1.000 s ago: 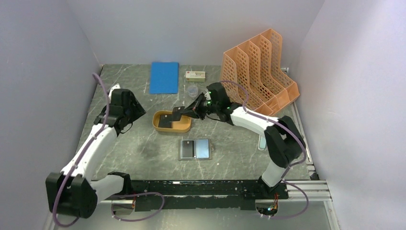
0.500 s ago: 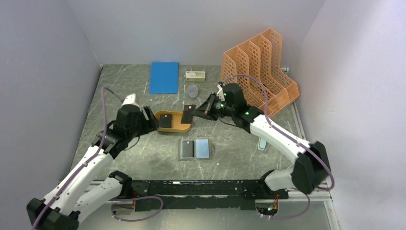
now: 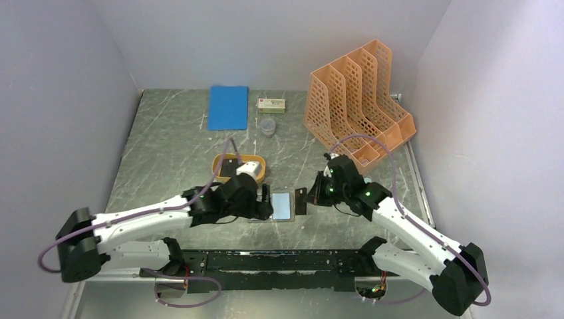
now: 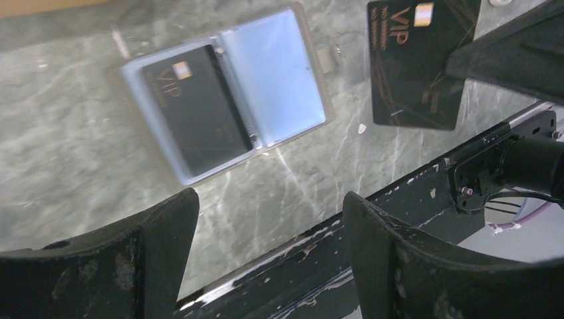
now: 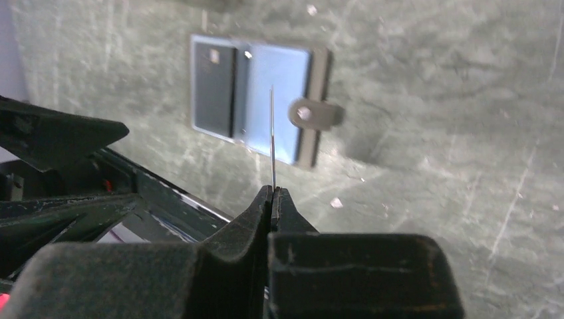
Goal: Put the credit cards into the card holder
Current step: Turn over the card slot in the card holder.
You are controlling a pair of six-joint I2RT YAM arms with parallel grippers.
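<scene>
The card holder (image 3: 281,207) lies open on the table. One black credit card (image 4: 196,106) sits in its left half, and its pale blue right half (image 4: 276,83) is bare. My left gripper (image 3: 265,203) is open and empty, hovering over the holder's left side; its fingers (image 4: 166,252) frame the table's near edge. My right gripper (image 3: 308,198) is shut on a second black card (image 3: 300,201), held on edge just right of the holder. That card appears edge-on in the right wrist view (image 5: 272,133) and face-on in the left wrist view (image 4: 416,63). Another dark card (image 3: 229,169) lies in the orange oval tray (image 3: 218,165).
An orange file rack (image 3: 356,100) stands at the back right. A blue notebook (image 3: 227,106), a small box (image 3: 271,104) and a small clear cup (image 3: 267,126) are at the back. A black rail (image 3: 286,262) runs along the near edge.
My right gripper carried the card from the tray down to the holder's right side. My left arm swung from beside the tray to over the holder.
</scene>
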